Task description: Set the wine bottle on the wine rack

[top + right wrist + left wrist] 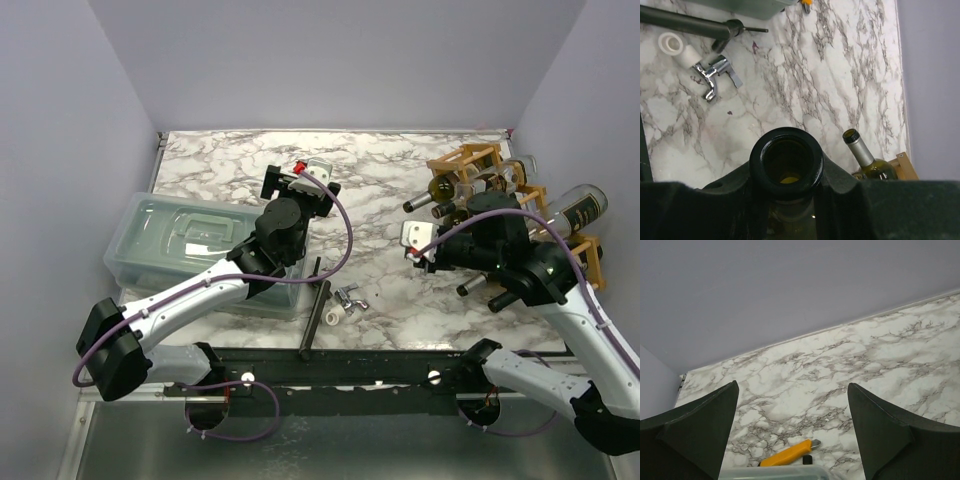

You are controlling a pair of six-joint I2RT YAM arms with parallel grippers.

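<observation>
My right gripper [786, 200] is shut on the neck of a dark glass wine bottle [786, 159]; its open mouth faces the wrist camera, well above the marble table. In the top view this gripper [455, 255] sits just left of the light-brown wooden wine rack [470, 160], and the arm hides most of the held bottle. The rack holds a green bottle [440, 190], also visible in the right wrist view [867, 162], and a clear bottle with a dark label [580, 207]. My left gripper [300, 178] is open and empty over the table's far middle [792, 387].
A clear plastic lidded bin [190, 245] stands at the left under my left arm. A metal tap fitting [345, 303] and a black rod [318, 315] lie near the front middle. A yellow utility knife [790, 452] lies beyond the bin.
</observation>
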